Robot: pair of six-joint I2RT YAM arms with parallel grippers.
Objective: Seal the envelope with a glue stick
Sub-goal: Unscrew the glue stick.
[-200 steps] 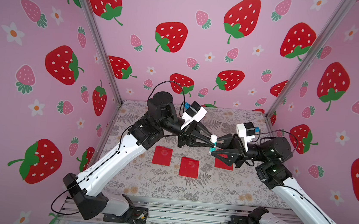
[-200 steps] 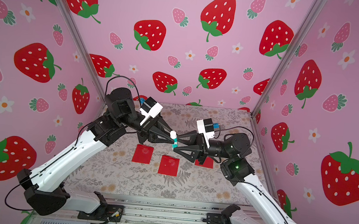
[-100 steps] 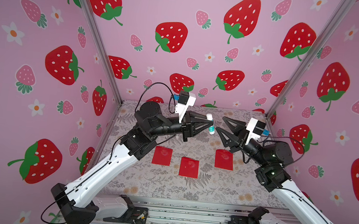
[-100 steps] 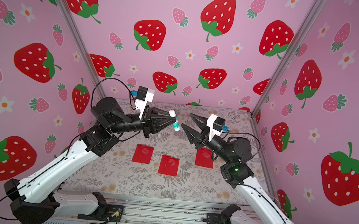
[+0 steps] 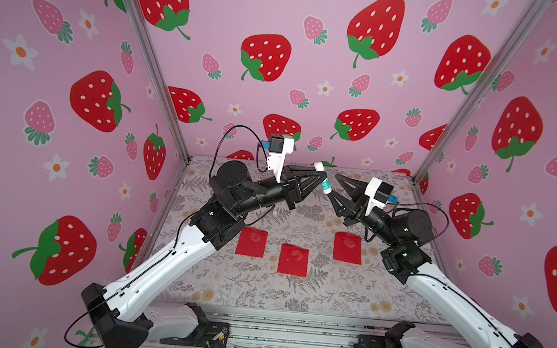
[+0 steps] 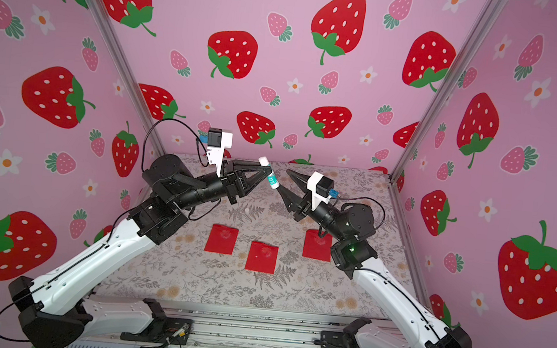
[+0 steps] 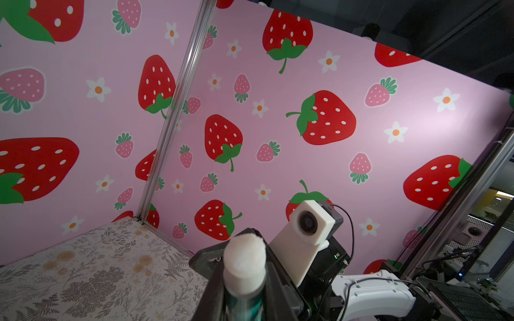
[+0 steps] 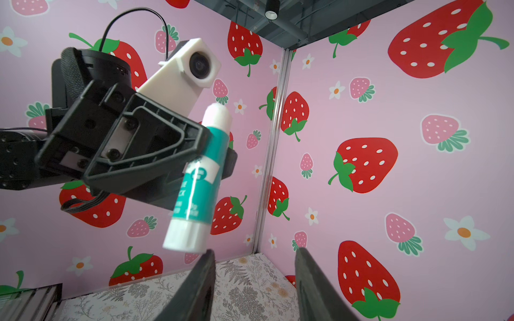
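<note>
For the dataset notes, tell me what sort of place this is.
Most likely a staged robot test booth, not a home or office. Pink strawberry-print walls on metal frame posts box in a floral-cloth tabletop, and the left arm and right arm stand on a metal rail at its front.

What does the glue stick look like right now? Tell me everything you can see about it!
The glue stick is a slim white plastic tube with a teal label band. Its top is a matte, rounded white tip, maybe bare glue; its bottom is a white knob. It hangs tilted in the air, pinched near its upper part by the left gripper. The open right gripper sits just under its bottom end.
</note>
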